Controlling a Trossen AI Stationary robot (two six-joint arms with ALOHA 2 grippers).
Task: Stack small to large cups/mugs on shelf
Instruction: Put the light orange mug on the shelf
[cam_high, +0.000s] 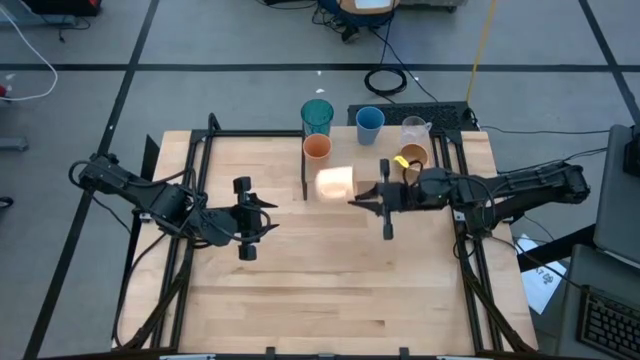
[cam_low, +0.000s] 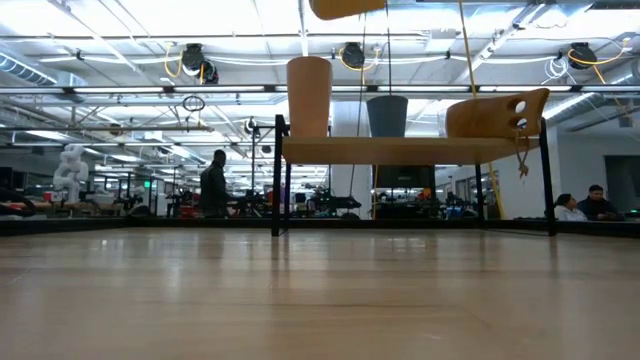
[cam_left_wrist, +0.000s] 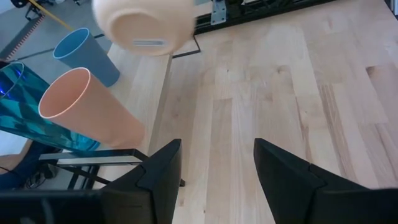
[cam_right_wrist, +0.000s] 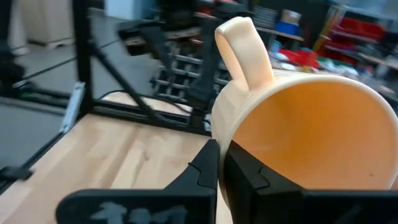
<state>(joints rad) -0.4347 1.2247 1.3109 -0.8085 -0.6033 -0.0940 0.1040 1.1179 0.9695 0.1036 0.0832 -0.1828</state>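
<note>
Over the pale planked table (cam_high: 330, 290) the left gripper (cam_high: 244, 217) hangs with its blunt dark fingers spread and empty, while the right gripper (cam_high: 386, 200) has its thin fingers pressed together on the rim of a smooth, glossy orange handled mug (cam_high: 336, 182), held aloft on its side. Beyond, on the light-wood shelf (cam_low: 400, 150), stand a tapered matte orange cup (cam_high: 317, 148) and a brown wooden handled mug (cam_high: 413, 157). Behind them stand a translucent teal tumbler (cam_high: 317, 115), a blue cup (cam_high: 369, 122) and a clear handled cup (cam_high: 415, 129).

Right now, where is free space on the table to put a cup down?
The wide tabletop nearer than both grippers is bare, as is the patch between the left gripper and the held orange mug. The shelf end is crowded with cups.
</note>
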